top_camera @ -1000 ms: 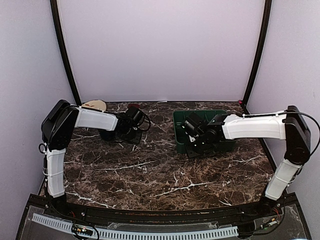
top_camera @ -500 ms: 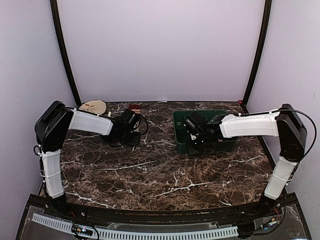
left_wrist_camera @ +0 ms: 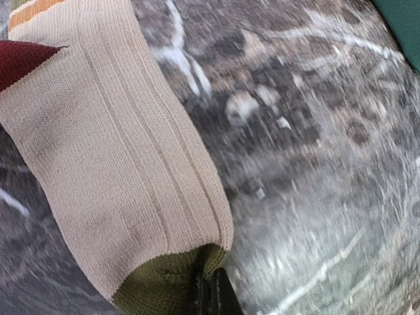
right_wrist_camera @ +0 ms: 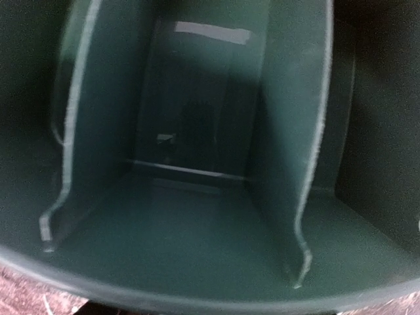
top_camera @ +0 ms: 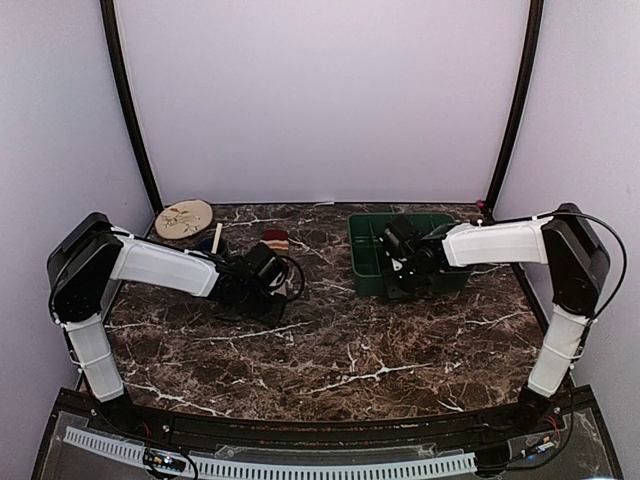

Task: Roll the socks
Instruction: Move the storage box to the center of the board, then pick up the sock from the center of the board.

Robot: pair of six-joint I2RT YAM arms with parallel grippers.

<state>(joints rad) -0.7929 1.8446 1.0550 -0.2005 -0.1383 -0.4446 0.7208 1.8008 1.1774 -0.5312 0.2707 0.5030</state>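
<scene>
Now, left gripper: fingers pressed together, and the green end of the tan sock puckers right into the tips. That looks like a pinch on that hem.
Where it lies: flat on the marble table, back left, between the plate at its 10 o'clock and the green bin at its 3 o'clock, apart from both.
Long axis: seen from the left wrist, it runs away from the fingertips towards 11 o'clock. The green end is nearest, then the cream ribbed body, then the dark red patch and orange stripe at the far end.
Bearing from above: the sock's far end shows at 12 o'clock of the left gripper, just beyond it.
Right gripper: at the green bin, its camera filled with the bin's dividers. No fingers show, so spread or together I cannot tell.
Nearer arm: left, no contest. The right is well apart, off at 3 o'clock.
Pink sock: cannot pick it out in any view.
Step, my read: early, with the tan sock lying unrolled at full length.
Next move calls for: pulling the sock, still unrolled, towards the front of the table.
</scene>
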